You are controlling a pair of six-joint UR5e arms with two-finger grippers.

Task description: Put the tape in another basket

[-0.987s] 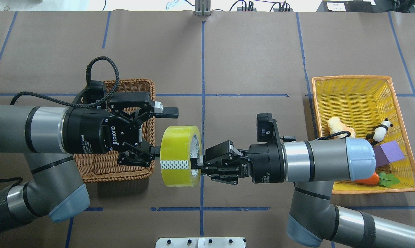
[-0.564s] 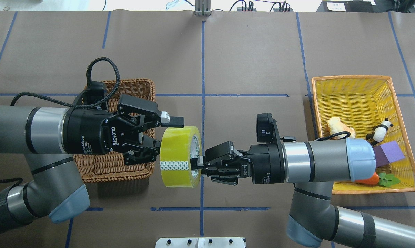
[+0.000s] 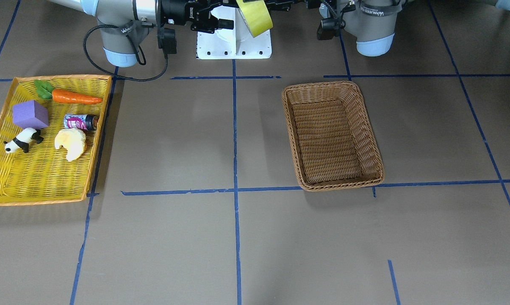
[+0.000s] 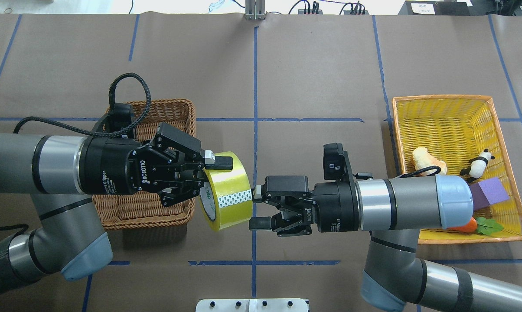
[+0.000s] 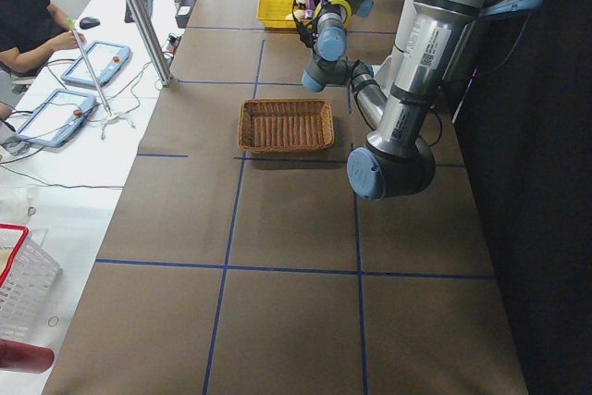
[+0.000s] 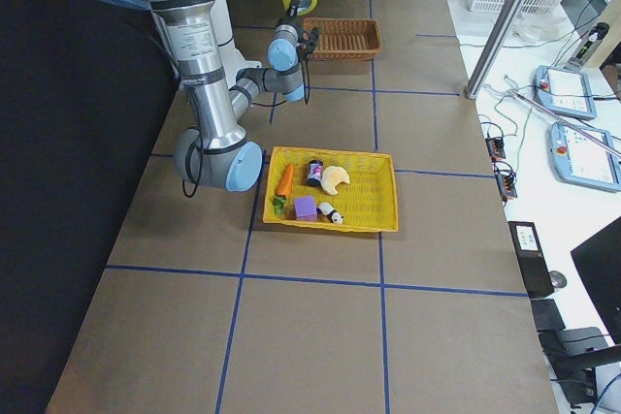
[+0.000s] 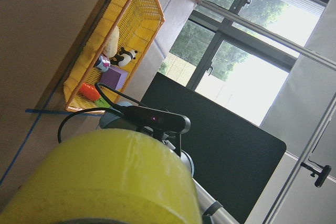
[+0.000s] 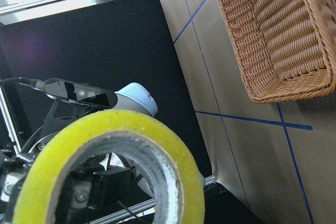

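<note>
Right tool [image 4: 257,208] let go — spread, just beside tape [image 4: 230,195]; left tool [image 4: 212,174] pinching tape rim.

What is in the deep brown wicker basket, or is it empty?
Empty: the front-facing view shows only bare weave inside the brown wicker basket; the left gripper holds the yellow-green tape roll.

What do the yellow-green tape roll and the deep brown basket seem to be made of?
Thick yellow-green tape roll: glossy, seemingly translucent plastic film, by its shine; its grey-white inner core looks like printed cardboard. Deep brown woven basket: matte wicker or rattan, by the braided rim and woven strands, perhaps imitation.
</note>
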